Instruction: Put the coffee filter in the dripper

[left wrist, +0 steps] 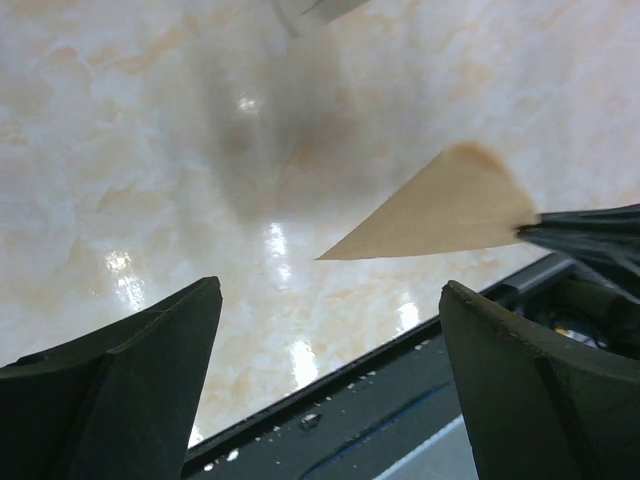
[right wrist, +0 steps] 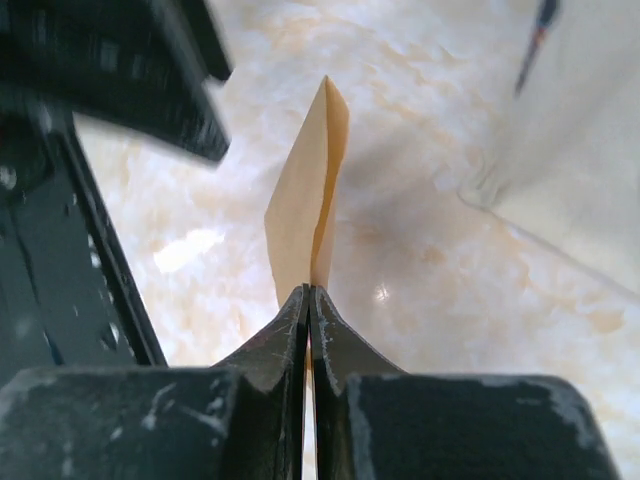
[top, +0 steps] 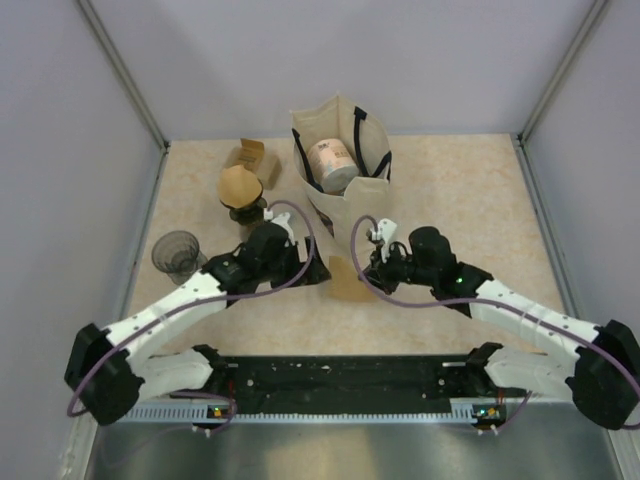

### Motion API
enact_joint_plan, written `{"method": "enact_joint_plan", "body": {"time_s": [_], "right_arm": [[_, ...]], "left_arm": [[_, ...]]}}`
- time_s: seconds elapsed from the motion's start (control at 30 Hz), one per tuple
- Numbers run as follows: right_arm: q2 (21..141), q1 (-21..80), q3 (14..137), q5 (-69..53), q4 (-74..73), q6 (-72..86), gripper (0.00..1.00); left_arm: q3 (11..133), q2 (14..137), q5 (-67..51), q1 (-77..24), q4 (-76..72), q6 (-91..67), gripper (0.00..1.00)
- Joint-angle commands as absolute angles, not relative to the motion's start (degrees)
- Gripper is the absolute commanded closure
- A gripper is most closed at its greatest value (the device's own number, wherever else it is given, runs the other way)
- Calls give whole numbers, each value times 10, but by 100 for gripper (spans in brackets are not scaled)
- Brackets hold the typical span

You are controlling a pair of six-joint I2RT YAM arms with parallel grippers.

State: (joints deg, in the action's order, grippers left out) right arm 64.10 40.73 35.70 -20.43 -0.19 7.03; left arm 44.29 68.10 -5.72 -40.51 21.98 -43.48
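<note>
My right gripper is shut on one edge of a folded brown paper coffee filter and holds it well above the table; in the right wrist view the filter stands up from the closed gripper. My left gripper is open and empty just left of the filter. In the left wrist view the filter hangs beyond and right of the open gripper. The black dripper stands at the back left with a brown filter on top of it.
A cream tote bag holding a white roll stands behind the grippers and shows at the right of the right wrist view. A brown box and a dark plastic cup are on the left. The black base rail runs along the near edge.
</note>
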Motion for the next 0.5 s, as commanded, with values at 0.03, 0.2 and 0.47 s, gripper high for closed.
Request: {"method": "enact_joint_plan", "body": {"time_s": [0.03, 0.2, 0.47], "right_arm": [[546, 443, 341, -311, -53, -299, 100], [542, 446, 406, -414, -145, -508, 100], [645, 520, 578, -351, -391, -772, 100]], "left_arm": [[485, 560, -50, -403, 265, -403, 3], [512, 528, -104, -403, 266, -375, 1], [544, 596, -249, -403, 277, -332, 1]]}}
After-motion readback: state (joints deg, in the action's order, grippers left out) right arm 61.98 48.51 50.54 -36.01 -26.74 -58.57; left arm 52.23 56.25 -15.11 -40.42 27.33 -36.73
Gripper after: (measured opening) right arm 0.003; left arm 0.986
